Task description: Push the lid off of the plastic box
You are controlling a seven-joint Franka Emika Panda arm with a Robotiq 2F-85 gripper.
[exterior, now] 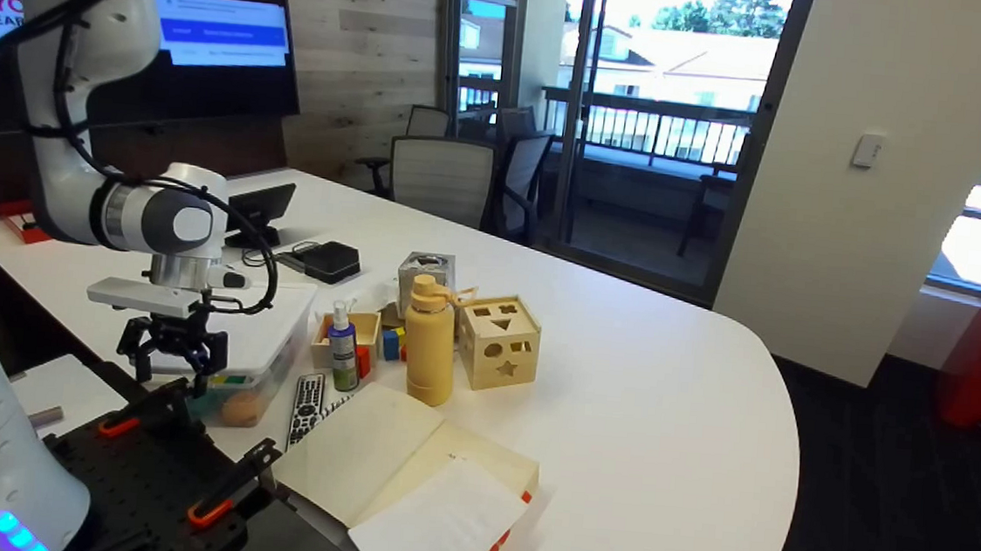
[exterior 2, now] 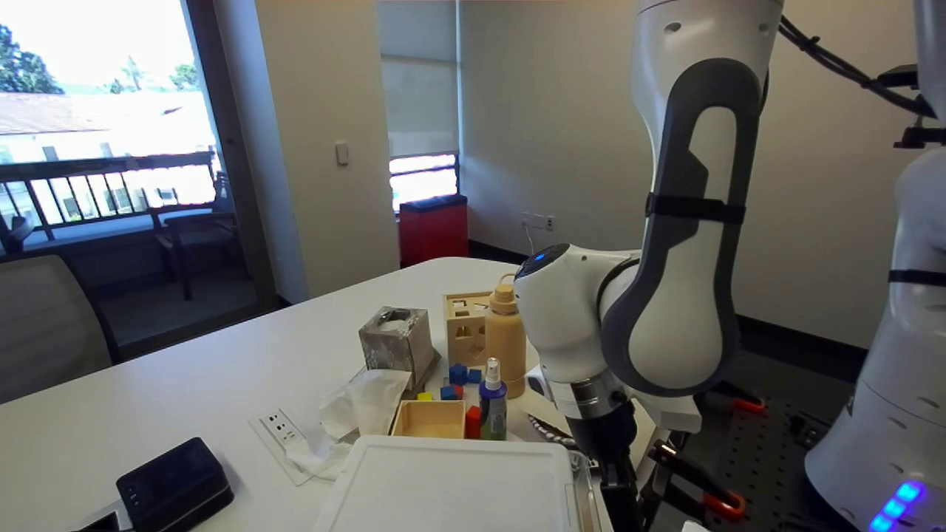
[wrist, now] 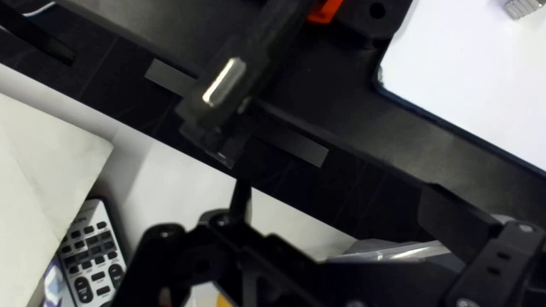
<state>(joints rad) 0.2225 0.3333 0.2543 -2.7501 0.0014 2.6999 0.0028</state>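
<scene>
The lid point(exterior: 269, 328) is a flat pale panel lying on top of the clear plastic box point(exterior: 257, 404); colourful items show inside the box. In an exterior view the lid point(exterior 2: 458, 484) fills the bottom middle, with the box's clear rim point(exterior 2: 587, 493) along its side. My gripper point(exterior: 171, 380) is pointing down with its fingers spread, beside the box's edge nearest the robot base. In the wrist view the gripper point(wrist: 344, 202) is open with nothing between the fingers, and a clear edge of the box point(wrist: 409, 254) shows behind it. Whether the gripper touches the box cannot be told.
A black mount plate point(exterior: 151, 468) with orange-handled clamps is close to the gripper. A remote point(exterior: 306, 405), a spray bottle point(exterior: 343, 351), a yellow bottle point(exterior: 431, 350), a wooden cube point(exterior: 498, 342) and a white open carton with orange trim point(exterior: 405, 470) stand beyond the box.
</scene>
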